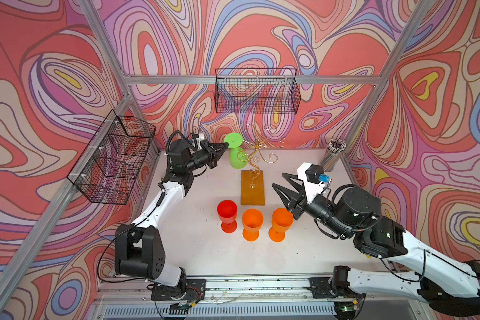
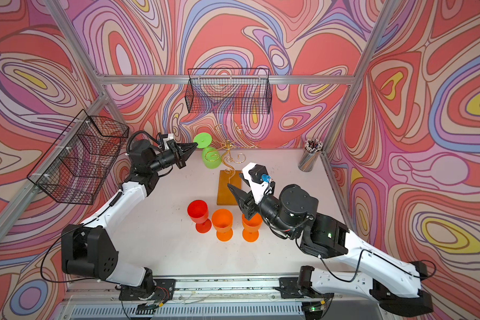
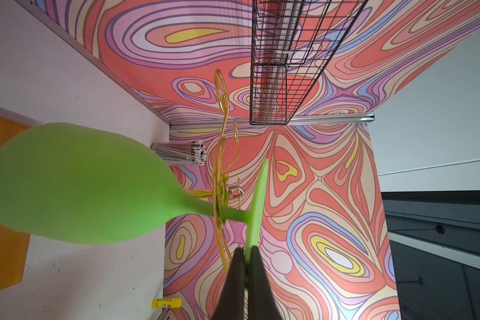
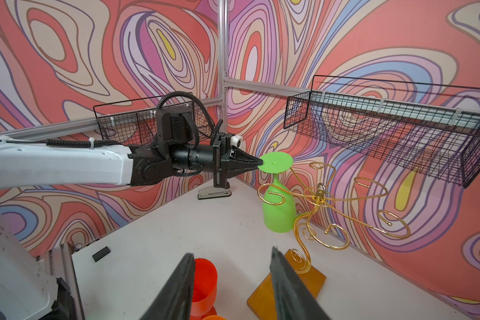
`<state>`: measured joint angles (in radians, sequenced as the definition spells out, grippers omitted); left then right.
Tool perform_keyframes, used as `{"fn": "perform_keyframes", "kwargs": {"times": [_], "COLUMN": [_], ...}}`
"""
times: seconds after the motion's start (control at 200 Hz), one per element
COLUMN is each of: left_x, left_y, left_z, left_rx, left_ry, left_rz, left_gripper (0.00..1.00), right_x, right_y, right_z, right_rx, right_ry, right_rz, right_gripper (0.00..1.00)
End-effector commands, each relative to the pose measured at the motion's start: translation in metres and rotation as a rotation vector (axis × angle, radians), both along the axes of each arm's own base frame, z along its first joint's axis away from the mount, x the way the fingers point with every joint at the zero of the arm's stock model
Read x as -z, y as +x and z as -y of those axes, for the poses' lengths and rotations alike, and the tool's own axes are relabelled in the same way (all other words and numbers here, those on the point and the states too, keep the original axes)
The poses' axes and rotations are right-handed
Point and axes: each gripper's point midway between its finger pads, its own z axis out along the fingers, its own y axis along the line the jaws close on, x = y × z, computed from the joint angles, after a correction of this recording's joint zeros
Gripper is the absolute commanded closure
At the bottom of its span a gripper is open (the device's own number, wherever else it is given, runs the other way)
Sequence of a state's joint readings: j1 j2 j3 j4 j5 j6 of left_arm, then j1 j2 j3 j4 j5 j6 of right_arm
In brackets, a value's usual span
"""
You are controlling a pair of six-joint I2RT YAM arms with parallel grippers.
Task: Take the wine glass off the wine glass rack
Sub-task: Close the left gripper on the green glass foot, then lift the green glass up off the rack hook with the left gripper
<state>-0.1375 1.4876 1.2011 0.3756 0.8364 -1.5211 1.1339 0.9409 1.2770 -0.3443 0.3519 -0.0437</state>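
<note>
A green wine glass (image 1: 236, 159) hangs upside down on the wine glass rack (image 1: 257, 146), a gold wire stand on an amber wooden base (image 1: 252, 187). In the left wrist view its stem passes through a gold loop of the rack (image 3: 221, 171). My left gripper (image 1: 225, 146) is shut on the rim of the glass's flat foot, as the left wrist view (image 3: 247, 250) and the right wrist view (image 4: 259, 162) also show. My right gripper (image 1: 279, 180) hovers open and holds nothing, to the right of the base and above the table (image 4: 232, 252).
A red glass (image 1: 227, 212) and two orange glasses (image 1: 252, 220) (image 1: 281, 220) stand upright in front of the base. Black mesh baskets hang on the back wall (image 1: 257, 91) and the left wall (image 1: 114, 158). A metal cup of pens (image 1: 334, 151) stands back right, and a stapler (image 4: 214, 192) sits in the far corner.
</note>
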Motion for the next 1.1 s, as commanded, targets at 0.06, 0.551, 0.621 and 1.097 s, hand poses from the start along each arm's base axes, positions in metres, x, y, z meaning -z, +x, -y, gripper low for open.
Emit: {"fn": "perform_keyframes", "kwargs": {"times": [0.06,0.551,0.621,1.097], "left_x": [-0.026,-0.017,-0.018,-0.012], "left_y": [-0.019,-0.012,-0.015,-0.011], "left_z": [0.001,0.002,0.001,-0.005], "left_rx": [0.022,0.023,0.020,-0.011], "left_ry": [0.020,0.070,0.098,0.171], "left_rz": [0.039,-0.008,-0.014,-0.051], "left_gripper": [1.00,1.00,1.00,1.00], "right_x": [0.002,0.004,0.005,0.010], "right_y": [0.000,0.000,0.000,0.002], "right_z": [0.001,0.007,0.007,0.008], "right_rx": [0.011,0.025,0.025,0.037], "right_ry": [0.002,0.005,0.003,-0.005], "right_rz": [0.006,0.010,0.012,0.019], "right_gripper": [0.53,0.53,0.53,0.53]}}
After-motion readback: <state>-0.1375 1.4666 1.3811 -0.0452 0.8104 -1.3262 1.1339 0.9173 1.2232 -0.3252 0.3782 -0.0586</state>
